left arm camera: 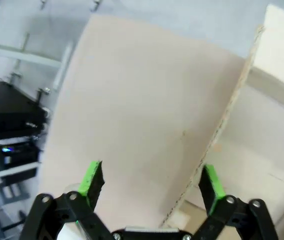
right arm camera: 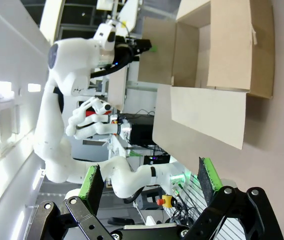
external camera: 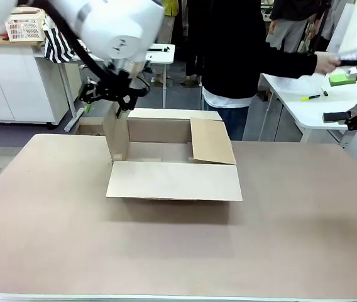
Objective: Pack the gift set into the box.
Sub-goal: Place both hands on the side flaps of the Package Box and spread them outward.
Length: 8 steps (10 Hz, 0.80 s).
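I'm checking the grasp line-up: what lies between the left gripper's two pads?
In the left wrist view, the corrugated edge of the upright flap of the box runs between the pads of the open left gripper, nearer one pad, not pinched.

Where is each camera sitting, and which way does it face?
Front view: fixed on the robot's side, facing across the table at the large brown corrugated cardboard box and the person; left gripper at its raised flap, right gripper far right.
Left wrist view: behind the left gripper's open green-padded fingers, which straddle that flap's edge.
Right wrist view: behind the right gripper's open fingers, rolled sideways, facing the box and left arm.
Shared: all show the box.
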Tool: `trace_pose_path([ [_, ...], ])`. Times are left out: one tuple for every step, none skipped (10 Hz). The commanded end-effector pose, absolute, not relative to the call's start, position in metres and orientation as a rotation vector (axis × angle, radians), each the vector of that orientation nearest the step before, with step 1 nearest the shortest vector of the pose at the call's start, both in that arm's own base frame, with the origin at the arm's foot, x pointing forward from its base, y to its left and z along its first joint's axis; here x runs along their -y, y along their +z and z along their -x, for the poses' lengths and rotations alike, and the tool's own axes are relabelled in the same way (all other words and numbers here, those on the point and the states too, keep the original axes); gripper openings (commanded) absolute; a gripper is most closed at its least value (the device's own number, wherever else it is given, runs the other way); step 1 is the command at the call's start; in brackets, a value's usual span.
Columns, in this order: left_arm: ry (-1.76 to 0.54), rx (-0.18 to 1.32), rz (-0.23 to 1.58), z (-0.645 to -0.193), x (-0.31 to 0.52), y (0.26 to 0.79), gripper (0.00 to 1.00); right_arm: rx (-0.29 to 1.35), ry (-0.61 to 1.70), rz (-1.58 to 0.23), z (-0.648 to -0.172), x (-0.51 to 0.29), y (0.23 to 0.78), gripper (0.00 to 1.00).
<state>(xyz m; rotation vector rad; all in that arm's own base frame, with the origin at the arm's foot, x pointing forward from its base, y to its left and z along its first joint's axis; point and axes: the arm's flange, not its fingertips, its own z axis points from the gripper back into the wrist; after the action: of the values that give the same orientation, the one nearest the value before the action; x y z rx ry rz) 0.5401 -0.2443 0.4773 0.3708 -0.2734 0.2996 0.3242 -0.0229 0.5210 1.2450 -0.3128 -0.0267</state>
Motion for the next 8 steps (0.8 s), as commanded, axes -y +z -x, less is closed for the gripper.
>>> trace_pose_path([
  [0.301,0.262,-0.241,-0.52,0.208,0.472,1.0,0.331,-0.003,-1.252,-0.326,0.022,0.522,1.0],
  [0.303,0.263,-0.172,-0.519,0.194,0.474,1.0,0.331,-0.003,-1.252,-0.326,0.022,0.522,1.0],
  [0.309,0.25,-0.091,-0.519,0.176,0.47,1.0,0.331,-0.003,-1.252,-0.326,0.022,0.522,1.0],
  [0.289,0.238,-0.011,-0.52,0.162,0.465,1.0,0.331,-0.003,-1.252,-0.326,0.022,0.522,1.0],
  [0.266,0.237,0.09,-0.519,0.147,0.461,1.0,0.331,-0.003,-1.252,-0.326,0.022,0.522,1.0],
  [0.255,0.244,0.203,-0.519,0.131,0.461,1.0,0.331,-0.003,-1.252,-0.326,0.022,0.522,1.0],
  [0.224,0.247,0.313,-0.518,0.112,0.462,1.0,0.331,-0.003,-1.252,-0.326,0.022,0.522,1.0],
  [0.228,0.199,0.376,-0.521,0.096,0.46,1.0,0.331,-0.003,-1.252,-0.326,0.022,0.522,1.0],
])
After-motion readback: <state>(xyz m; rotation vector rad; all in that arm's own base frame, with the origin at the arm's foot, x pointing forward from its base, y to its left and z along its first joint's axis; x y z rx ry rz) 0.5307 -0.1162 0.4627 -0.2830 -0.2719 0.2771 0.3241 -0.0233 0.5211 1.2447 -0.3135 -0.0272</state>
